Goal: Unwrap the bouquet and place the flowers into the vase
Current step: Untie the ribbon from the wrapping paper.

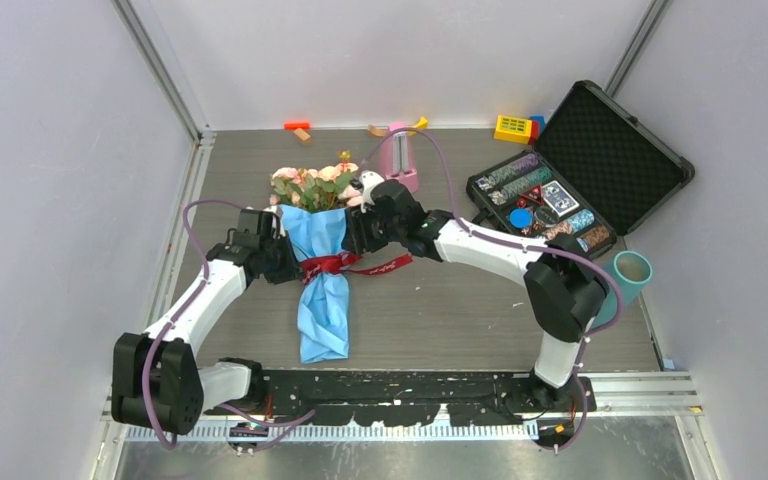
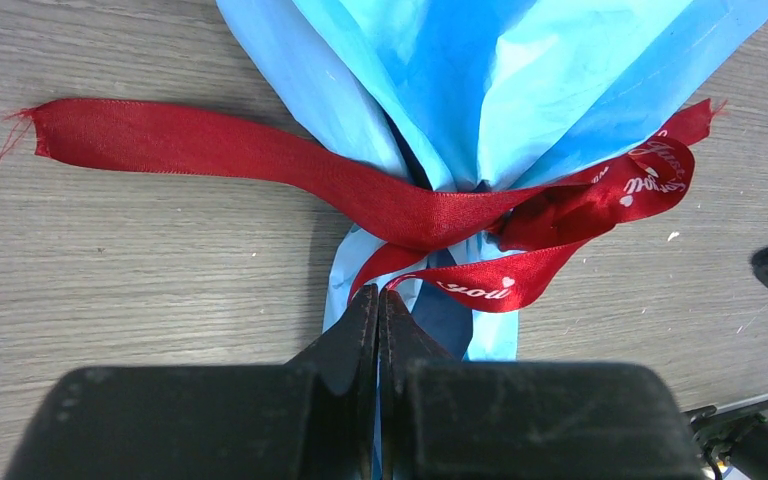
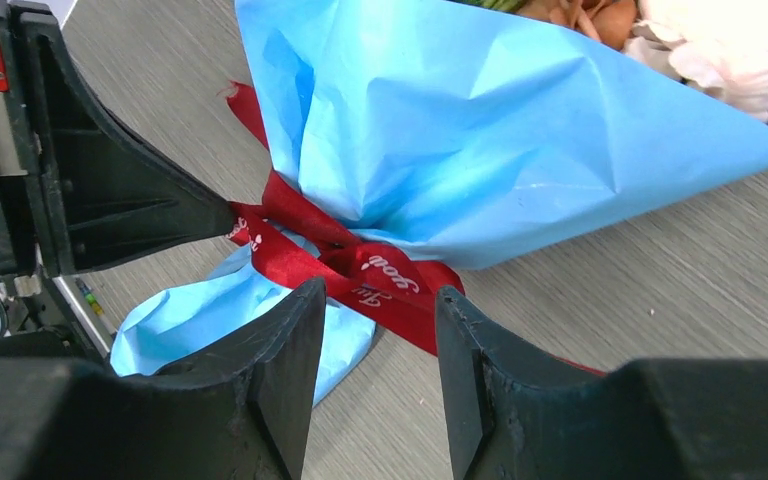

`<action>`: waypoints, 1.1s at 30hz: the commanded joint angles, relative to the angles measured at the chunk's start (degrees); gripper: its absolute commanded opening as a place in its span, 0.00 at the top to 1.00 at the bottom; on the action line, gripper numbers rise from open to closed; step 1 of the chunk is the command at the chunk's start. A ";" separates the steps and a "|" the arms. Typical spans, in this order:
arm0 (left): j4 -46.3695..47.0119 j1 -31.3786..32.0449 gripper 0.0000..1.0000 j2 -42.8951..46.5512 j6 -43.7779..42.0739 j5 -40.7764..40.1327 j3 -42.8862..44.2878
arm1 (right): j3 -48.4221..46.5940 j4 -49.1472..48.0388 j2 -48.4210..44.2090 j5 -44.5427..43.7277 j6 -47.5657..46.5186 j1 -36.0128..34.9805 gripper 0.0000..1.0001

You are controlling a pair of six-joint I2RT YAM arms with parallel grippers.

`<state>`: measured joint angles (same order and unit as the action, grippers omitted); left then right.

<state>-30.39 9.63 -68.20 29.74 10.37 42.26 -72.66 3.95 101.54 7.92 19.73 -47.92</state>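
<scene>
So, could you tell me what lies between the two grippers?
The bouquet, at its red ribbon knot, as the top external view shows.

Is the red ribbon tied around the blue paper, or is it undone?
Tied: the ribbon is knotted around the blue paper, pinching it into a narrow neck.
</scene>
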 commanded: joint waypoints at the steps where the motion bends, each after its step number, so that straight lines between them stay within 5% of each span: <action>1: 1.08 -0.31 1.00 0.95 -0.33 1.01 2.04 | -5.31 4.07 3.27 3.10 -4.59 -0.72 0.50; 17: 0.69 -0.27 1.00 0.79 -0.47 1.14 2.07 | -9.93 5.56 8.98 2.59 -9.20 -1.39 0.48; 25: 0.33 -0.31 1.00 1.23 -0.56 0.29 2.21 | -7.30 3.81 8.33 0.72 -8.54 -1.47 0.71; 33: -0.23 -0.30 1.00 1.75 -0.56 -0.11 2.21 | -6.63 3.29 8.65 0.43 -8.20 -1.55 0.79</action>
<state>-30.55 9.63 -68.20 29.58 10.66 42.30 -79.59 9.72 110.52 9.23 11.70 -49.06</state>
